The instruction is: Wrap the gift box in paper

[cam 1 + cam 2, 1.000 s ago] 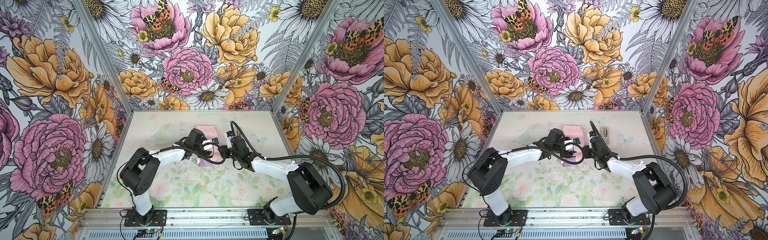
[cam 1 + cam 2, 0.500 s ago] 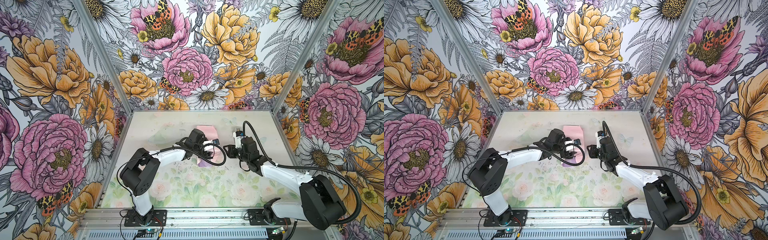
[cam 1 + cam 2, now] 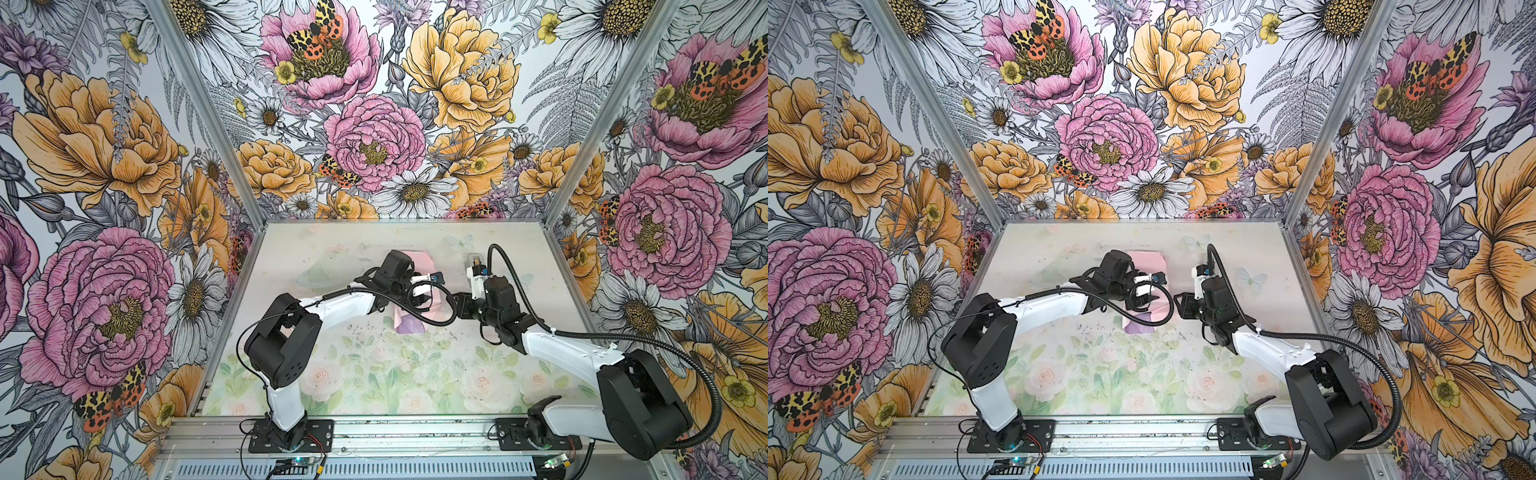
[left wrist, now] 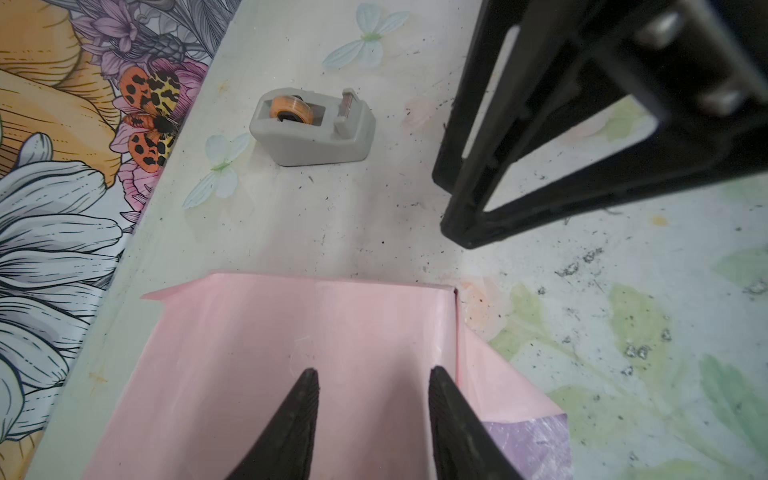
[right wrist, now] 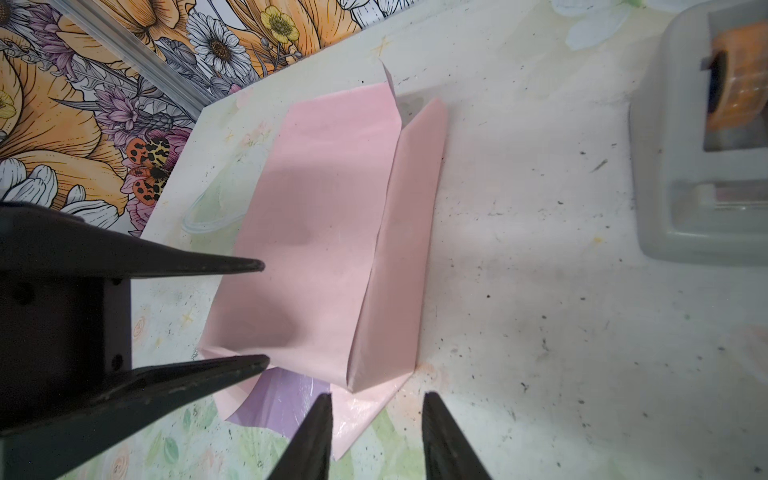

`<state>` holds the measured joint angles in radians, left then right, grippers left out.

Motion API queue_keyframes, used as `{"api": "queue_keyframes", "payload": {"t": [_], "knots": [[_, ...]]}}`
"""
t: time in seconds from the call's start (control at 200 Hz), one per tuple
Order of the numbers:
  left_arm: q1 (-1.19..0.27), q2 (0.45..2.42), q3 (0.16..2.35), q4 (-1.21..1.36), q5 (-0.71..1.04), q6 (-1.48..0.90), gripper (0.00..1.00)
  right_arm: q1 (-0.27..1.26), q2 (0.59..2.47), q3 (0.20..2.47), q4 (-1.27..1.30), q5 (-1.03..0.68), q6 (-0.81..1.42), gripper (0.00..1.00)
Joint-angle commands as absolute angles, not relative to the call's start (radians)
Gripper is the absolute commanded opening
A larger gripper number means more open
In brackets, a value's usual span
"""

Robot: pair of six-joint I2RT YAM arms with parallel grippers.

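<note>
The paper [image 3: 420, 261] lies folded pink-side-out into a long parcel in the middle of the table, and the gift box is hidden under it. A lilac flap [image 5: 282, 399] and a pink flap spread on the table at the parcel's near end. My left gripper [image 4: 374, 372] hovers over the parcel's pink top [image 4: 291, 353], open and holding nothing; both top views show it [image 3: 430, 286] [image 3: 1152, 286]. My right gripper [image 5: 378, 397] is open at the parcel's near right corner, one finger over the pink flap. Both top views show that gripper [image 3: 454, 306] [image 3: 1177, 306] too.
A grey tape dispenser [image 4: 311, 129] with an orange roll stands on the table right of the parcel, close behind my right wrist [image 3: 475, 262]. The back wall edge runs just beyond the parcel's far end. The two grippers are close together over the parcel.
My right arm swung out to the right, and its gripper stays at the parcel's near right corner. The left gripper stays over the parcel with its jaws narrower.
</note>
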<state>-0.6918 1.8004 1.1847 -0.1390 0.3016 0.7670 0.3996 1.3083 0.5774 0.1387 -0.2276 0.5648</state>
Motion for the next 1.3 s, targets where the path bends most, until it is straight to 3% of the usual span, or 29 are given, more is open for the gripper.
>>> {"api": "queue_keyframes", "payload": {"t": [0.0,0.66,1.016,1.296], "knots": [[-0.701,1.811,1.199,-0.161,0.321,0.785,0.45,0.394,1.317,0.567,0.178,-0.239,0.581,0.37],[-0.715,1.866,1.194,-0.169,0.205,0.813,0.38,0.398,1.335,0.522,0.246,-0.235,0.627,0.31],[-0.725,1.864,1.169,-0.144,0.176,0.818,0.34,0.473,1.456,0.455,0.452,-0.201,0.752,0.15],[-0.729,1.843,1.157,-0.130,0.171,0.802,0.38,0.507,1.528,0.474,0.519,-0.164,0.768,0.13]]}}
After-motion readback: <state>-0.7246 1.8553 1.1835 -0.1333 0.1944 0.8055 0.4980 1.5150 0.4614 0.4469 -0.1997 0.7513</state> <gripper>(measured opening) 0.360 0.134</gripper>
